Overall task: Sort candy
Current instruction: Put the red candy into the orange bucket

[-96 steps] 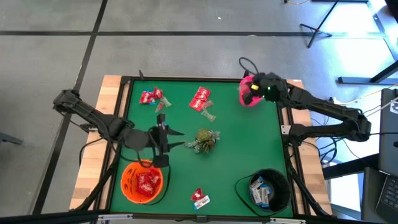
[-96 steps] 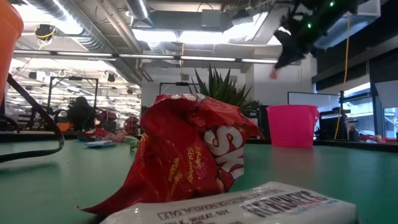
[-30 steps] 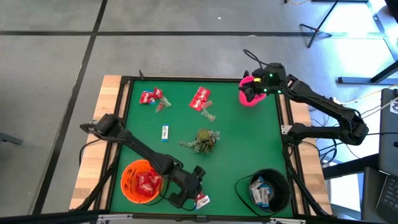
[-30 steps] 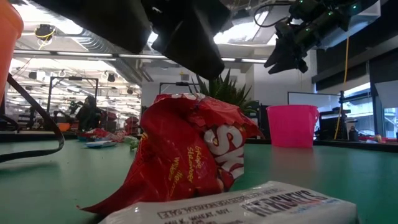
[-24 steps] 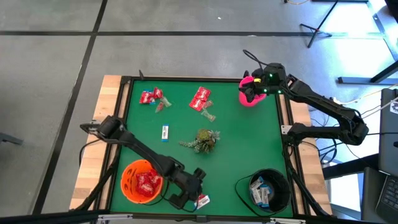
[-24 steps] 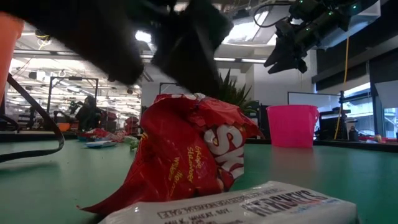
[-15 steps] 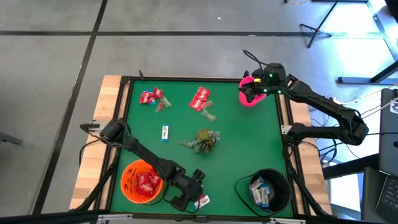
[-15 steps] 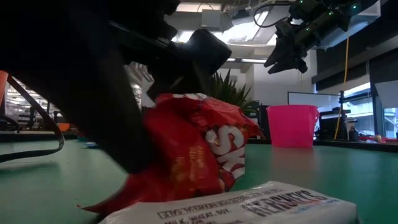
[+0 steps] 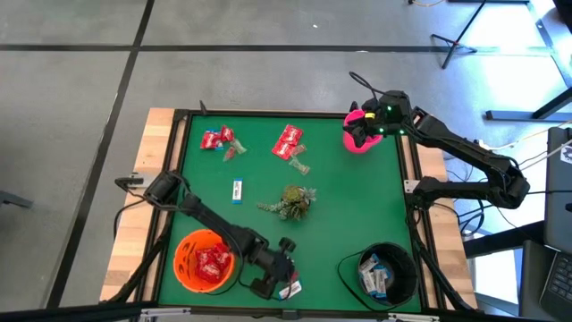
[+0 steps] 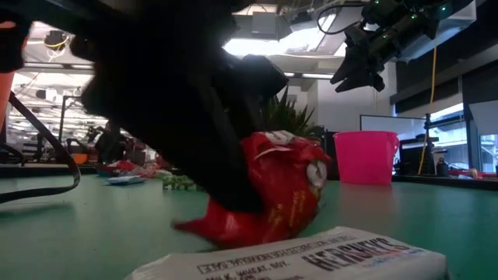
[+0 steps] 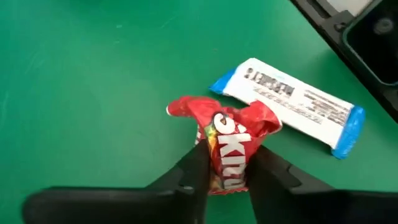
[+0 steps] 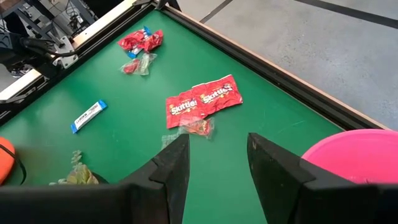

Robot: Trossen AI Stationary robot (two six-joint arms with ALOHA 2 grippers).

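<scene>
Change: since the earlier frames the left gripper (image 11: 225, 169) has been brought from mid-table to the near edge, and the red packet (image 11: 227, 138) is now crumpled and tipped between its fingers.
Left fingers: clenched on the red packet, one on each side, as the left wrist view shows.
Red packet: at the near edge of the table (image 9: 357, 206), between the orange bowl (image 9: 183, 268) and the black bowl (image 9: 407, 259); touching or just beside the white bar (image 11: 292, 102), which lies flat.
Right gripper (image 12: 214, 162): held above the pink bowl (image 9: 357, 143) at the far right corner; fingers parted, nothing between them; opened since the earlier frames.
Other candy: red packets (image 9: 289, 140) and a second red cluster (image 9: 217, 139) at the far side; a small blue-and-white piece (image 9: 237, 190) mid-left; the sprig (image 9: 290, 201) at centre.
Bowls: red packets are seen in the orange bowl, white-and-blue ones in the black bowl.
Step in hand: pick-up of the red packet is judged to be at the grasp stage, not yet lifted.
Next move: a clean lift is called for, then carriage to the orange bowl and release above it.
Risk: the white bar may be dragged along if contact persists.
</scene>
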